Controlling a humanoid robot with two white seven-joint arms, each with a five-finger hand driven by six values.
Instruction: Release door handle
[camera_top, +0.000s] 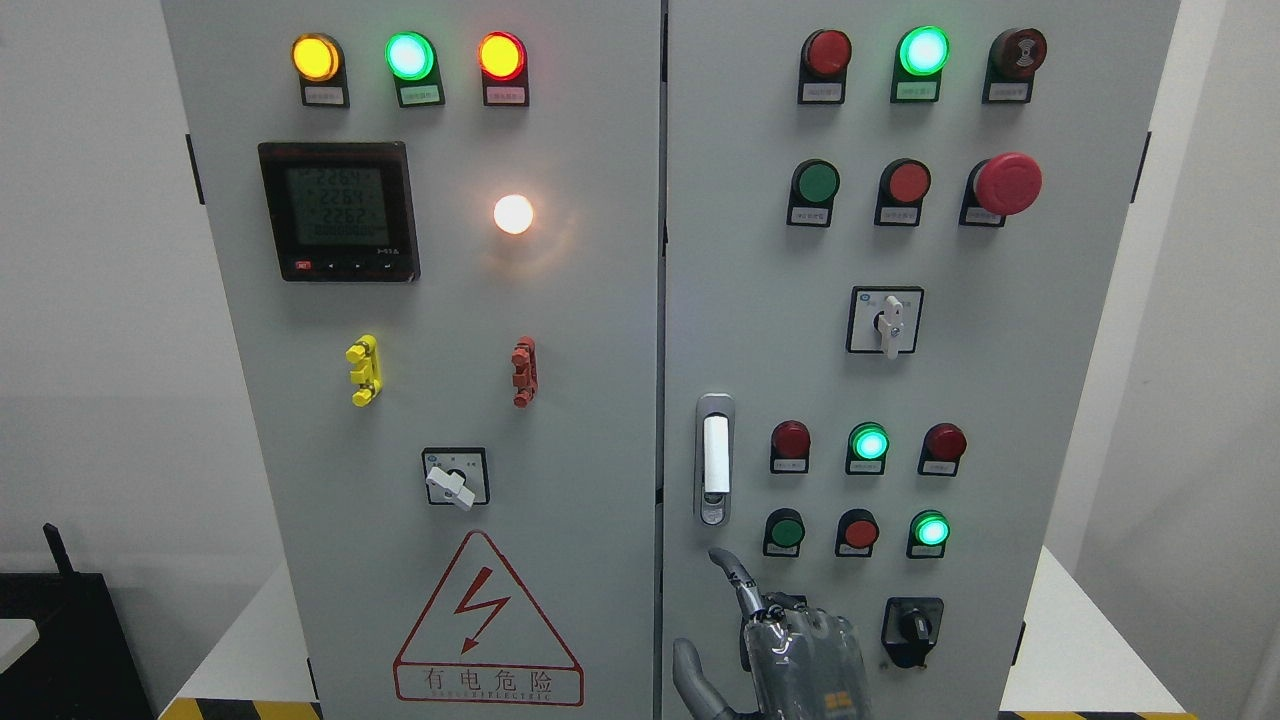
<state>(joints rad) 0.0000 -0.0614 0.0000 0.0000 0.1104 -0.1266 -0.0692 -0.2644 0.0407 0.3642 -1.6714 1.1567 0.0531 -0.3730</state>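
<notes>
The door handle (714, 460) is a silver recessed latch with a white grip, upright at the left edge of the cabinet's right door (1000, 400). My right hand (745, 640) comes up from the bottom edge, just below the handle, with its back towards the camera. Its index finger (732, 578) points up and ends a little under the latch without touching it. The thumb (690, 680) sticks out to the left. The hand holds nothing. Both doors stand closed, with a dark seam (662, 300) between them. My left arm does not show.
The right door carries red and green push buttons, a red emergency button (1006, 184), a white selector (889, 325) and a black knob (912, 630) close to my hand. The left door has a meter (338, 210), lamps and a warning triangle (487, 625).
</notes>
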